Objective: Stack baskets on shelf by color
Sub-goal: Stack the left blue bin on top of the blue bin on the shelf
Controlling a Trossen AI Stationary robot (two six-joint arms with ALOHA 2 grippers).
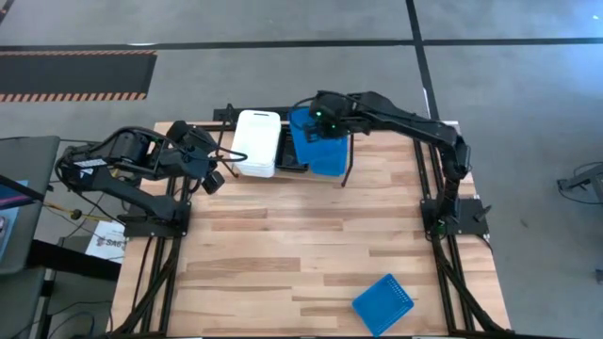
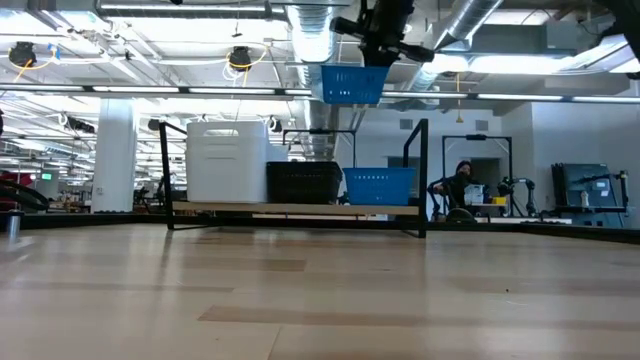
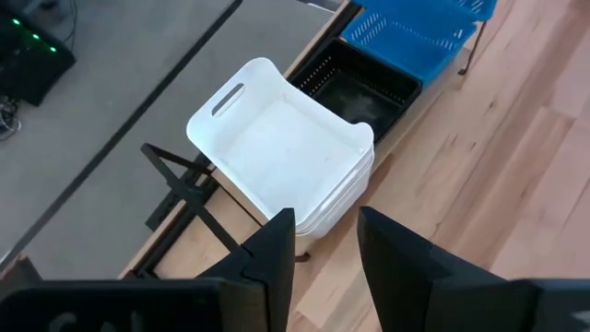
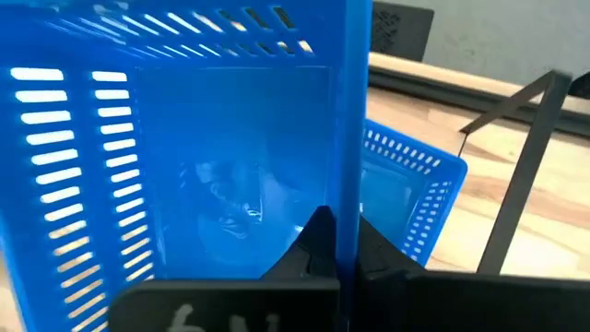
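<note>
Right gripper [image 1: 320,121]: clamped tight on the rim of a blue basket [image 1: 320,146], carrying it in the air above the shelf's right-hand bay at the worktop's far edge; the low view shows that basket [image 2: 354,84] hanging well clear of the one below.
Left gripper [image 3: 324,242]: partly open, holding nothing, hovering just beside the white stack near the far left corner of the worktop.
Shelf [image 2: 420,175]: low black wire rack along the far edge, three bays.
White baskets [image 1: 256,141]: nested in the left bay.
Black baskets [image 2: 303,182]: in the middle bay, between white and blue.
Blue basket on shelf [image 2: 379,185]: sits in the right bay, directly under the carried one; the right wrist view shows its slotted wall [image 4: 413,184] just past the held rim.
Spare blue basket [image 1: 383,304]: lies alone near the front right corner of the worktop, well apart from the shelf.
Step in hand: lifting the carried blue basket up and away from the blue one on the shelf.
Doing it well: keep the basket level, raise it well clear of the lower basket, and keep a firm hold on the rim; keep clear of the upright dividers and the black baskets beside it.
Risk: a tilted basket could catch on the lower rim and pull that basket crooked.
</note>
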